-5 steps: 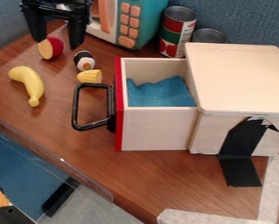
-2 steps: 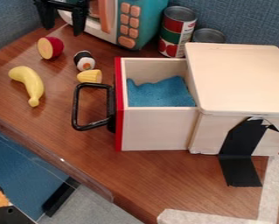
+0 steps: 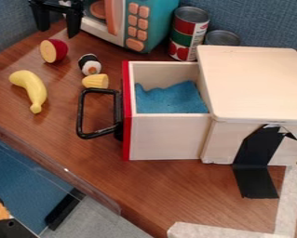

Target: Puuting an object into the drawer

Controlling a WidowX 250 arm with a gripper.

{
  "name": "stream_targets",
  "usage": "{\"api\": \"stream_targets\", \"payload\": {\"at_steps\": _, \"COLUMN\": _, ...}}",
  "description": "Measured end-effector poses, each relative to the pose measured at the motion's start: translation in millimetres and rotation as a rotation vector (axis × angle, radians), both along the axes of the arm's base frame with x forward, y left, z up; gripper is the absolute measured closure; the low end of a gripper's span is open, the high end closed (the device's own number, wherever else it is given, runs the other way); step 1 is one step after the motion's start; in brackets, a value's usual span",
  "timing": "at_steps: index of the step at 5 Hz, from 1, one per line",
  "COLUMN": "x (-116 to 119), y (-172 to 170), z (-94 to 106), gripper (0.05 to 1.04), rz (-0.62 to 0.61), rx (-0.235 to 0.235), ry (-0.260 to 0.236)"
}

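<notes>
The wood-topped desk [image 3: 157, 186] is backed by a blue fabric partition [image 3: 256, 21] and marked with pale tape [image 3: 289, 200] at lower right. The blue cloth [image 3: 172, 98] is contained in the pulled-out drawer [image 3: 169, 139]. Toy food, including a banana [image 3: 32, 88], is scattered beside it. At upper left, the claw [image 3: 57, 32] is spread open before a toy microwave [image 3: 155, 23].

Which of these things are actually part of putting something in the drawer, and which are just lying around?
Part of the job:
- open gripper
- drawer, pulled open
- blue cloth inside, possibly the object meant

Probably just lying about:
- banana
- cut red fruit
- sushi piece
- corn piece
- tall can
- toy microwave
</notes>
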State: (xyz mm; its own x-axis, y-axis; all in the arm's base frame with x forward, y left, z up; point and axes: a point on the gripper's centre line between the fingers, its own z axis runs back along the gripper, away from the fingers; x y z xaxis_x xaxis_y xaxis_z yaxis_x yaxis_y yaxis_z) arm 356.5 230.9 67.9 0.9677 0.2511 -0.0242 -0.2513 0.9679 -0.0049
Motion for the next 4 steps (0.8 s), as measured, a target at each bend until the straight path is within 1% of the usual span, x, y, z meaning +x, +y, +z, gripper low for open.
{"api": "stream_targets", "payload": {"at_steps": 2, "x": -1, "y": 2, "z": -5.3, "gripper": 0.084, "rz": -0.028, "rx": 0.003, "ry": 0.019}}
{"api": "stream_targets", "payload": {"at_steps": 3, "x": 0, "y": 4, "z": -7.7, "gripper": 0.084, "rz": -0.04, "rx": 0.012, "ry": 0.012}}
{"api": "stream_targets", "payload": {"at_steps": 4, "x": 0, "y": 4, "z": -16.2, "gripper": 0.084, "rz": -0.067, "rx": 0.019, "ry": 0.001}}
